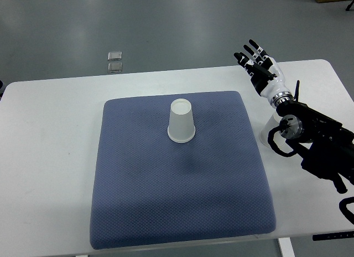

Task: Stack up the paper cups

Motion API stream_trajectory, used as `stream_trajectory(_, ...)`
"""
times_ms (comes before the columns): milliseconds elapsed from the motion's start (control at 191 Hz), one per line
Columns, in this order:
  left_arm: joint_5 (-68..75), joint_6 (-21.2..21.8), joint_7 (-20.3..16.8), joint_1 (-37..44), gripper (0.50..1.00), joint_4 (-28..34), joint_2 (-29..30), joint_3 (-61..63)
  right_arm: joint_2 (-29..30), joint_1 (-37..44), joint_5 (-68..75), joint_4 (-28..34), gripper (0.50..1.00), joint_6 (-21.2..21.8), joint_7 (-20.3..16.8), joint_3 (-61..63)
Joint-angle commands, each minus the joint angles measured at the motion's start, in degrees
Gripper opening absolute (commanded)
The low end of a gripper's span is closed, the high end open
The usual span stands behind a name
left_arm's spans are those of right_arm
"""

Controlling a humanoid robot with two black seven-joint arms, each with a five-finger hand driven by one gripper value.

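The white paper cup (182,122) stands upside down, wide rim down and narrow base up, near the upper middle of the blue-grey quilted fabric mat (182,174). The mat lies on the white rectangular surface (50,157). It may be a single cup or a nested stack; the view does not settle this.

A second whitish object (267,129), possibly another cup, shows beside the mat's right edge, largely hidden behind the right arm's black wrist assembly. Its identity cannot be confirmed.

The right robot hand (258,63) is released: fingers extended and spread, holding nothing, positioned over the far right part of the surface, well apart from the cup. The left arm is not in view.

Handling judgement: a paper cup is very light, thin-walled and easily crushed, with a smooth, somewhat slippery, tapered wall. Grasp around the side wall, toward the stiffer closed base at top, with light finger pressure. Excess force would likely deform the wall; the soft mat could let the cup tip if nudged.
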Motion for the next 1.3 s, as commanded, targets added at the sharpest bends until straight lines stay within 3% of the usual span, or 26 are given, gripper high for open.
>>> stream_trajectory(0,-0.15,0.0,-0.08,0.0,1.0,0.2,0.0,-0.39,0.0,0.0,0.0,0.0,0.913,0.04,0.08,0.0)
stream_trajectory(1294,-0.15,0.0,-0.08,-0.09,1.0,0.38,0.0,-0.03,-0.62,0.17,-0.79,0.18,0.913,-0.13,-0.09,-0.09)
